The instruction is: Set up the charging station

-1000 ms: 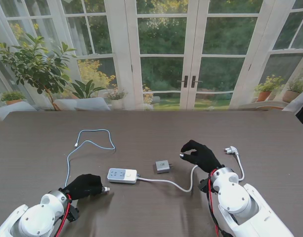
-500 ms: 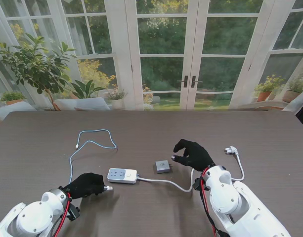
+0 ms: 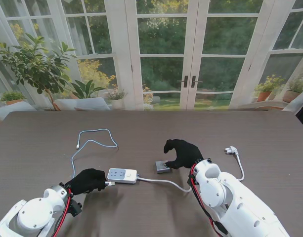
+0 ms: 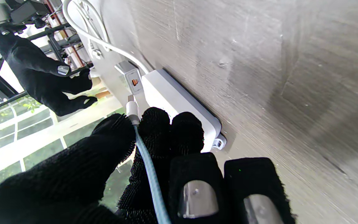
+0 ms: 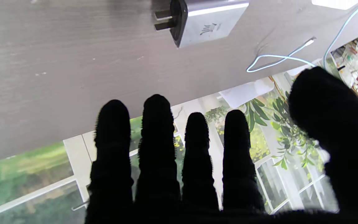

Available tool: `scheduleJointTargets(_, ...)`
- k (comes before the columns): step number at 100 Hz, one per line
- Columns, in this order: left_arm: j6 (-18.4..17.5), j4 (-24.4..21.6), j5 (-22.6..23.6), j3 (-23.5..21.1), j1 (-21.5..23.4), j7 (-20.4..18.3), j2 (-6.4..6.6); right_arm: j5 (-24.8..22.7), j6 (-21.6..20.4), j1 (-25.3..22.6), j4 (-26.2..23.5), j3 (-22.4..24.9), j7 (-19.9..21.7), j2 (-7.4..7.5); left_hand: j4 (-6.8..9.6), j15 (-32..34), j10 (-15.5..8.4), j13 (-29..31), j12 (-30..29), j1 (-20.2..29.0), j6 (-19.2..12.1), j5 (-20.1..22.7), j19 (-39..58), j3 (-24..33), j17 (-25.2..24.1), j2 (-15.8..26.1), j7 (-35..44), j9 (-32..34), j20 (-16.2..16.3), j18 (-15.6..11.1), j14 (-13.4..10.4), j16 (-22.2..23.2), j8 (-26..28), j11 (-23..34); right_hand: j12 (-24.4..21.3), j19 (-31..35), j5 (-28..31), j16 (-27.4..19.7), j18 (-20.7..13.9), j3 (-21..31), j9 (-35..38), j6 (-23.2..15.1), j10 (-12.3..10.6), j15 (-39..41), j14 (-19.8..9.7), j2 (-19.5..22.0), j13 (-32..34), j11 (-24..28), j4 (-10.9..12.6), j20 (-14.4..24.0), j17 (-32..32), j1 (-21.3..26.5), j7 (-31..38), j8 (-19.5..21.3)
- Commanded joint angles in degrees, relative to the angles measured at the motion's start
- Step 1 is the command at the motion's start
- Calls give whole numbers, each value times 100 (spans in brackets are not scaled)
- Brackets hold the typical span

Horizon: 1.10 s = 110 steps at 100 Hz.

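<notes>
Your left hand [image 3: 88,180] is pinched on the plug end of the pale blue braided charging cable [image 4: 149,174]; thumb and fingers clamp it just behind the silver connector. That connector tip sits right at the near end of the white rectangular power strip [image 3: 122,175], which lies flat on the dark wood-grain table [image 3: 270,133]. The rest of the cable loops away across the table, farther from you on the left.

Your right hand [image 3: 180,153] is spread and holds nothing. Its fingers [image 5: 157,130] hover over the small grey metal charger block with two flat prongs [image 3: 162,166], which lies on its side just right of the strip. Can't tell from the stand view whether fingertips touch it yet; the wrist view shows a gap.

My read on the step: picking up the charger block, so early in the task. Nothing is plugged in.

Next move calls for:
- dropping the right fingers around the block's sides, thumb opposing
- keeping the prongs free so they can go into a strip socket
- holding the left hand's cable steady meanwhile

The strip's own white mains plug [image 3: 231,149] lies loose on the far right, not connected.
</notes>
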Motion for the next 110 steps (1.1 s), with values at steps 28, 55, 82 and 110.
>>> scheduleJointTargets(28,-93,15,-36,9,29,11,-64,-337,202,340,288,-527,-47,-21,57,663,323,-98,-74,170,49,232,1650,12,220,-335,-181,593,24,48,235,-48,-76,201,50,261,-378,-4365,-133,106,-57,129,-102,-27,-103,-464,6,6,-162,-291,-154,-350,-1788,-16)
scheduleJointTargets(55,-108,-38,-44,-8,70,-2,-60,-504,339,733,754,-964,-231,-63,80,661,326,-99,-92,187,60,280,1650,-46,219,-291,-261,631,13,78,240,-50,-105,167,11,222,-247,-4412,-138,132,-174,226,-37,-165,-138,-453,14,-25,-154,-362,-166,-369,-1727,6)
scheduleJointTargets(82,-183,-57,-43,-6,76,-7,-55,-648,346,1089,1218,-1404,-428,-102,92,641,329,-100,-103,228,65,303,1650,-35,212,-367,-312,630,-15,130,273,-58,-114,136,-107,250,-108,-4439,-164,229,-29,484,46,-236,-173,-443,179,-56,-140,-432,40,-272,-1657,34)
scheduleJointTargets(110,-138,-122,-39,-24,135,11,-60,-641,437,1397,1636,-1858,-690,-213,94,633,333,-99,-115,224,74,310,1650,-60,214,-334,-342,653,-35,123,284,-60,-119,111,75,634,117,-4324,-263,326,311,454,28,58,-274,-646,504,266,-188,-431,367,-345,-1440,145)
